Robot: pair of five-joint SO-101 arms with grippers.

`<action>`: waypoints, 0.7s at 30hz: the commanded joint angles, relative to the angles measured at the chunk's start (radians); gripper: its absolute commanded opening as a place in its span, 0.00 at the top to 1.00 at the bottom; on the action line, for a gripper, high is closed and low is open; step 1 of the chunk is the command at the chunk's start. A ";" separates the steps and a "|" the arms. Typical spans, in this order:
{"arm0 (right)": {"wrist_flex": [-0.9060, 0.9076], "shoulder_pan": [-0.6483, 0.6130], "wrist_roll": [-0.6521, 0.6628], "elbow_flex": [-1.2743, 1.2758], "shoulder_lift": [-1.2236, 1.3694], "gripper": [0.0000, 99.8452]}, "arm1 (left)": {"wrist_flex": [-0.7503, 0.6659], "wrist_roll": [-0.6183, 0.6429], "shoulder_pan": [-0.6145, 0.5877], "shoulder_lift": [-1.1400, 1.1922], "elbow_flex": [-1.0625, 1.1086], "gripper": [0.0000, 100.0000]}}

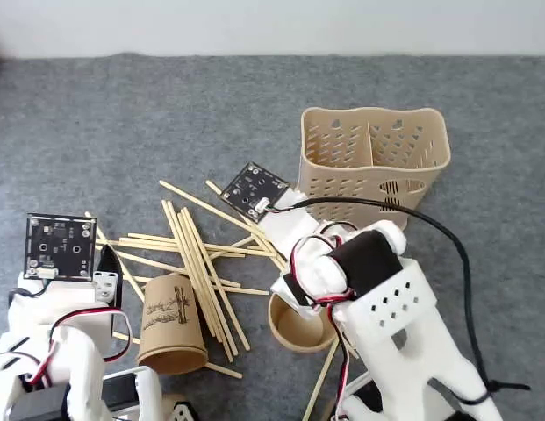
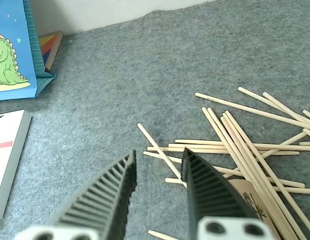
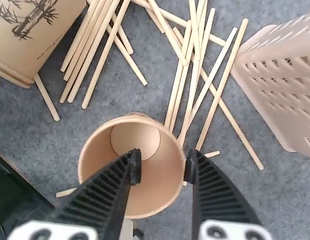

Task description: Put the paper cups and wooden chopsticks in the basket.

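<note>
Basket (image 1: pixel 342 189): it stands upright at upper right of the high view, with two compartments. It looks like rigid perforated plastic, so expect it to stay put when you drop things in.
Printed cup (image 1: pixel 173 320): it lies on its side at lower left of centre, resting on some sticks. It is light and its thin wall crushes easily. Take it across the rim and squeeze gently.
Open cup (image 3: pixel 155 195): it sits mouth up at lower centre, beside the basket. It will probably slide or tip if nudged.
Right gripper (image 3: pixel 162 165): the fingers are spread, both tips still above the cup, one over its mouth and one over its rim, and nothing is clamped yet. A pinch on that wall is your hold.
Left gripper (image 2: pixel 158 162): the fingers are parted and empty, well above the mat, with one stick seen between the tips.
Chopsticks (image 1: pixel 202 263): they are scattered and crossed at centre left. They are stiff, smooth and prone to rolling, so grip them mid-length.
</note>
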 commanded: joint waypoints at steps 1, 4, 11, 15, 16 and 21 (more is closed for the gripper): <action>0.041 0.058 0.017 0.058 0.013 0.85 | -0.005 -0.006 -0.005 -0.003 -0.005 0.85; 0.039 0.131 0.018 0.106 0.013 0.85 | -0.005 -0.006 -0.005 -0.003 -0.004 0.85; 0.027 0.177 0.074 0.146 0.013 0.85 | -0.005 -0.002 -0.005 -0.003 -0.004 0.85; 0.005 0.177 0.074 0.167 0.002 0.85 | 0.000 -0.005 -0.005 -0.003 -0.010 0.85; 0.013 0.177 0.074 0.158 0.001 0.85 | 0.002 -0.005 -0.003 -0.003 -0.010 0.85; 0.038 0.180 0.071 0.138 0.001 0.85 | 0.048 -0.150 0.032 0.006 0.002 0.85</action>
